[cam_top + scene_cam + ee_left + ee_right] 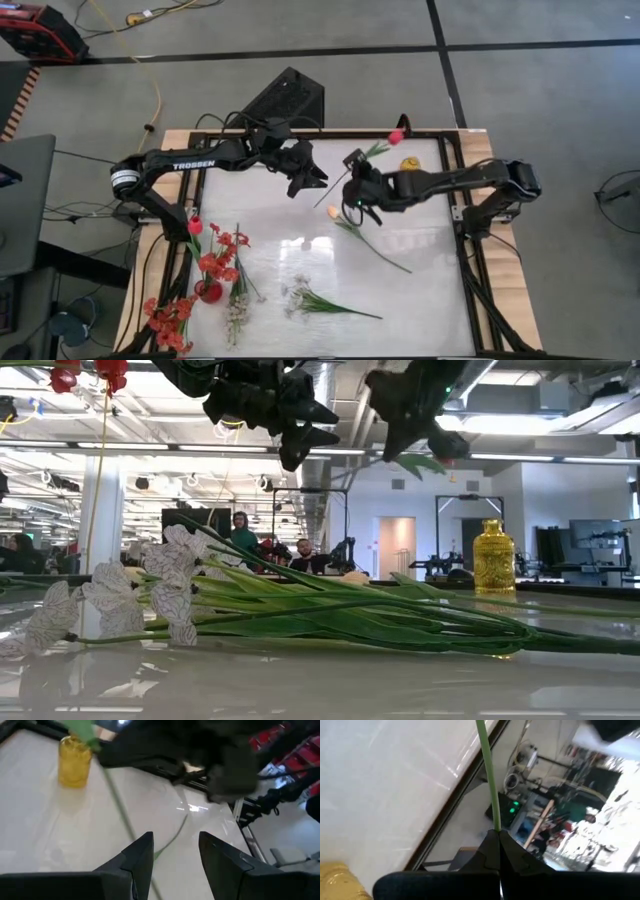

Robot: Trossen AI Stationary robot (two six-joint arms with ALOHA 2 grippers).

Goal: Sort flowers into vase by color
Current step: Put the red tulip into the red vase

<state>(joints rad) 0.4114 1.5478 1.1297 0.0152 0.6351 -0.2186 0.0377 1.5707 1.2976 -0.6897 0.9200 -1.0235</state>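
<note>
White-blossomed sprays (150, 585) on long green stems lie nearest the low camera, flat on the glossy white table (420, 300), toward its near edge. Above the table's middle, the right gripper (352, 190) pinches a thin green stem (488, 775) between closed fingers; the stem carries a red tulip (396, 135), which hangs over the far edge of the table just left of a yellow vase (410, 164). Facing it from the left, the left gripper (312, 178) hovers with its fingers (142, 857) parted and holding nothing. Below the right gripper a peach-yellow tulip (333, 212) lies on the table, its stem running toward the near right. At the near left corner stand red blossom clusters (215, 262) in a red vase (209, 291), with more red blossoms (170, 320) lying beside them and another white spray (236, 315) just right of that vase.
</note>
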